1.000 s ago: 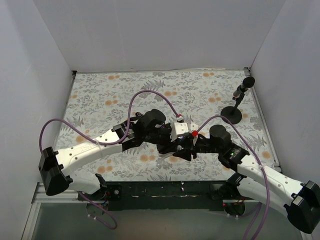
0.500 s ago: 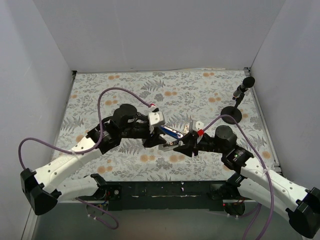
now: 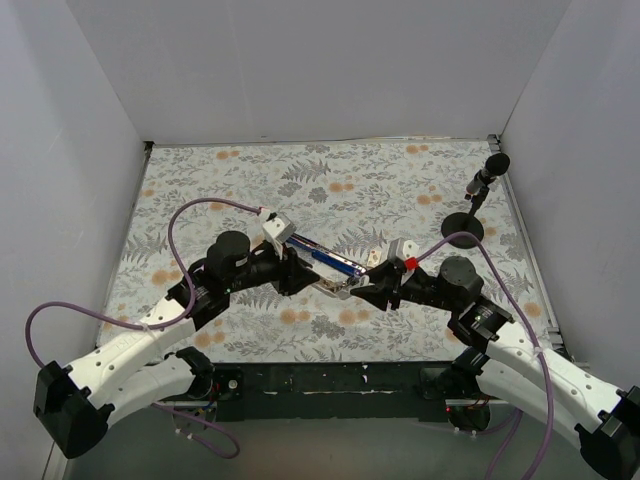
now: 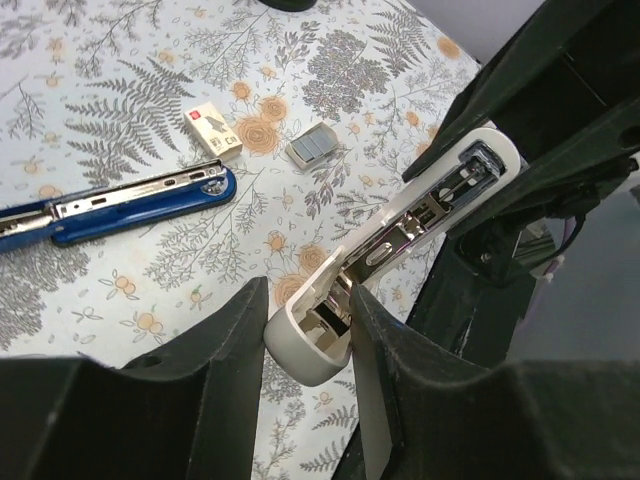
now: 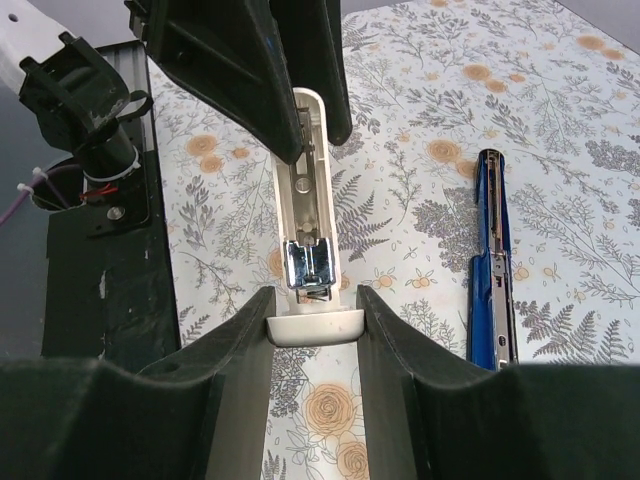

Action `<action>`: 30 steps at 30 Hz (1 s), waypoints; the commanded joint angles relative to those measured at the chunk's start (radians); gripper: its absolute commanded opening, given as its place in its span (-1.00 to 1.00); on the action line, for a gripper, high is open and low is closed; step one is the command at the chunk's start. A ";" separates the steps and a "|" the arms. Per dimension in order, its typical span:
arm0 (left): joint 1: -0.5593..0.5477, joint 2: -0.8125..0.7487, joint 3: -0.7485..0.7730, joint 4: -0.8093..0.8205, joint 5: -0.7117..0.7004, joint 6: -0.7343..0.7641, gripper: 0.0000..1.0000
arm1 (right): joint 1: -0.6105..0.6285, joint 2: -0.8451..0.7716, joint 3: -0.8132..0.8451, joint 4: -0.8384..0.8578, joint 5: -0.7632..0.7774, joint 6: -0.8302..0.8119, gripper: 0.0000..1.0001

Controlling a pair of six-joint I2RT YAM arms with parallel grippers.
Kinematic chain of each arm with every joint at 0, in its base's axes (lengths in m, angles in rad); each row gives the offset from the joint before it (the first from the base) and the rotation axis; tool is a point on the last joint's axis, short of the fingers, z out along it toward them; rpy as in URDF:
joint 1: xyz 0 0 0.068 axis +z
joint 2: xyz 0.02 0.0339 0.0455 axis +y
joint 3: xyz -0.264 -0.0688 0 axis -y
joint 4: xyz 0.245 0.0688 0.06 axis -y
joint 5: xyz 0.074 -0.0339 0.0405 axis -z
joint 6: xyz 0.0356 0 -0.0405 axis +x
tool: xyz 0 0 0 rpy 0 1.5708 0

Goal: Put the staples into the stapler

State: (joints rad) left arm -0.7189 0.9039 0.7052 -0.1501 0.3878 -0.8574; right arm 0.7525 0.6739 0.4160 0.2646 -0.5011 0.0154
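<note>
The blue stapler (image 3: 325, 257) (image 4: 130, 200) (image 5: 495, 270) lies opened out flat on the flowered mat, its silvery rail facing up. No gripper touches it. The staples (image 4: 312, 150), a small grey block, rest on the mat beyond it. A white stapler shell (image 4: 420, 215) (image 5: 310, 180) (image 3: 340, 290) with chrome insides hangs well above the mat between both arms. My left gripper (image 4: 308, 340) (image 3: 303, 278) is shut on one end of the shell. At the opposite end, my right gripper (image 5: 315, 330) (image 3: 372, 290) is shut with both fingers pressed to the shell's sides.
A small cream box (image 4: 215, 128) with a red mark lies next to the staples. A black microphone stand (image 3: 470, 215) is at the back right. White walls enclose the mat on three sides, and the black base rail (image 5: 90, 250) runs along the near edge.
The left arm has drawn back to the left and the grippers have spread apart from a tight cluster. The blue stapler now shows on the mat. The right jaws have narrowed onto the white shell.
</note>
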 commanded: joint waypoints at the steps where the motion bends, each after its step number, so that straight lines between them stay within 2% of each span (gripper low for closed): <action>1: 0.030 -0.013 -0.088 0.058 -0.283 -0.212 -1.00 | 0.007 -0.014 0.032 0.162 -0.050 0.054 -0.97; 5: 0.030 0.003 -0.162 0.116 -0.265 -0.351 -1.00 | 0.007 0.033 0.021 0.192 -0.066 0.069 -0.97; 7: 0.032 -0.005 -0.206 0.139 -0.305 -0.432 -1.00 | 0.011 0.039 0.017 0.214 -0.062 0.074 -0.97; 12: 0.032 -0.023 -0.294 0.146 -0.375 -0.531 -1.00 | 0.016 0.029 0.012 0.203 -0.037 0.061 -0.97; 15: 0.032 -0.005 -0.340 0.220 -0.375 -0.594 -0.99 | 0.018 0.030 0.001 0.217 -0.033 0.063 -0.97; 20: 0.038 0.033 -0.437 0.302 -0.354 -0.686 -0.98 | 0.027 0.044 -0.011 0.237 -0.036 0.067 -0.97; 25: 0.082 -0.010 -0.516 0.383 -0.323 -0.790 -0.94 | 0.030 0.010 -0.037 0.239 -0.014 0.063 -0.97; 30: 0.144 -0.010 -0.592 0.512 -0.208 -0.913 -0.91 | 0.031 -0.008 -0.068 0.291 -0.010 0.077 -0.97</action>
State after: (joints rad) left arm -0.6422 0.8761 0.1787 0.3519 0.2317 -1.6894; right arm 0.7753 0.7162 0.3420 0.3557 -0.4633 0.0578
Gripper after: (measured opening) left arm 0.307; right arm 0.420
